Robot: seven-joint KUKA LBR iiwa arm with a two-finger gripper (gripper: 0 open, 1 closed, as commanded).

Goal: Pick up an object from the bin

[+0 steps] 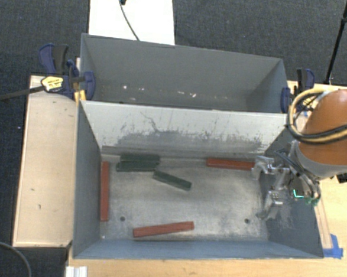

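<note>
Jaws low over bare floor at the right of the grey bin (180, 129), near its right wall, below the orange wrist cover (334, 125); cannot tell whether wide or narrow, nothing seen between them. Nearest, to the upper left and apart from the jaws, a short red bar (230, 164) flat along the back wall. Farther left a dark green bar (137, 162) and a tilted green bar (172, 180); at the left wall an upright red bar (104, 190), in the lower centre a slanted red bar (163, 229).
</note>
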